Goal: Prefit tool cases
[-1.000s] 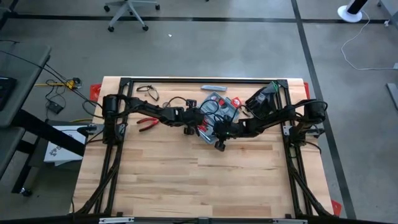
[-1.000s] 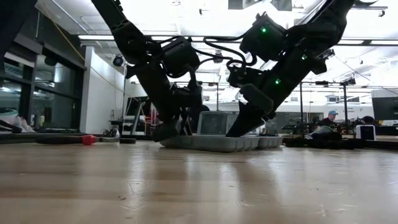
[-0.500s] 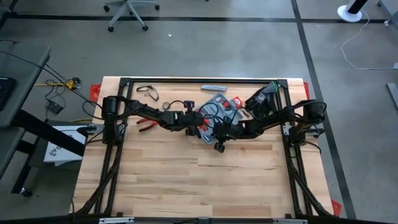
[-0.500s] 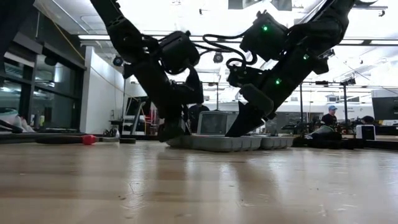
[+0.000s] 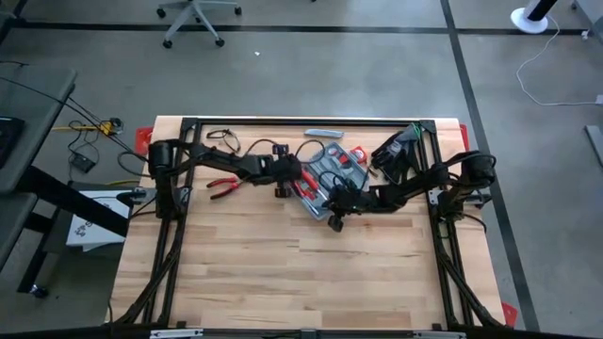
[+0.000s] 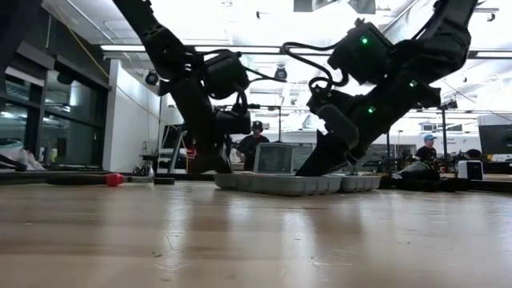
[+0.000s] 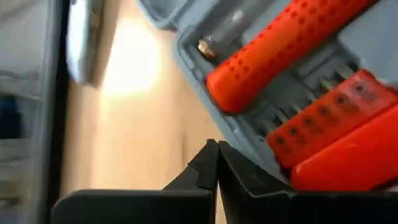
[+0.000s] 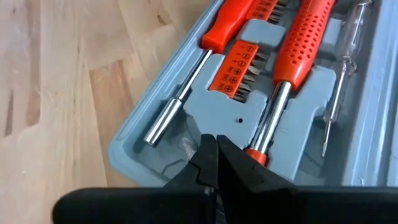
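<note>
The open tool case (image 5: 330,169) lies at the desk's (image 5: 283,273) far middle. Left gripper (image 5: 300,179) hovers at its edge and right gripper's tips are down in it, both with fingers together, gripping nothing.

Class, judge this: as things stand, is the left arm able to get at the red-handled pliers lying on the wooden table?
Probably yes: the red-handled pliers lie uncovered beside the left arm, though its gripper is over the open blue-grey plastic case.

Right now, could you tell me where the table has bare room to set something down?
The near half of the table, from the tool case to the near edge, is bare wood. The far strip is crowded: the open case, red pliers, the left gripper and right gripper, both shut at the case, and a black bundle.
</note>
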Motion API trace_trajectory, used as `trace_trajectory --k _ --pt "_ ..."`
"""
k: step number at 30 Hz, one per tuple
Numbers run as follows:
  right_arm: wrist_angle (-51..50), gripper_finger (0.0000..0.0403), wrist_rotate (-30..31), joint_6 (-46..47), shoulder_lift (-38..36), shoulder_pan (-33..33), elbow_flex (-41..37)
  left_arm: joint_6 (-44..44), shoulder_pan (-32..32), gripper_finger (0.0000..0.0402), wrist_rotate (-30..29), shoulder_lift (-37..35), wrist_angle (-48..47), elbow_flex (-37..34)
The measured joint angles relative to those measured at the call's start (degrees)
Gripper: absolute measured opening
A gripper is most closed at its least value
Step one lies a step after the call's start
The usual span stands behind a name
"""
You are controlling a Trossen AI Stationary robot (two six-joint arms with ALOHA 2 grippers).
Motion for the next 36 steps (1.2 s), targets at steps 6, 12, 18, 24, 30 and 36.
trace_trajectory --k 6,12,18,24,30,36 --pt "0.4 0.0 -0.9 -0.2 0.0 -0.5 -0.2 -6.7 0.4 0.0 7.4 -0.4 -6.4 0.3" --pt "0.4 0.0 -3.2 -1.4 0.0 -1.8 -0.3 -12.7 -3.4 0.0 11.5 -0.6 -13.2 0.3" --pt "0.2 0.0 -2.1 -1.9 0.0 -2.2 -0.4 -15.9 -8.2 0.0 13.3 -0.7 -17.0 0.3" --pt "0.2 0.0 3.7 -3.0 0.0 -2.6 -0.4 -17.4 -10.6 0.0 18.4 -1.9 -18.7 0.2" --pt "-4.7 0.0 4.3 -4.9 -5.7 -2.4 -0.8 -18.2 -11.5 0.0 19.9 -4.1 -18.8 0.0" --pt "-15.7 0.0 8.0 -5.5 -12.7 -2.4 -0.9 -18.3 -11.7 0.0 19.4 -7.1 -19.4 -0.1"
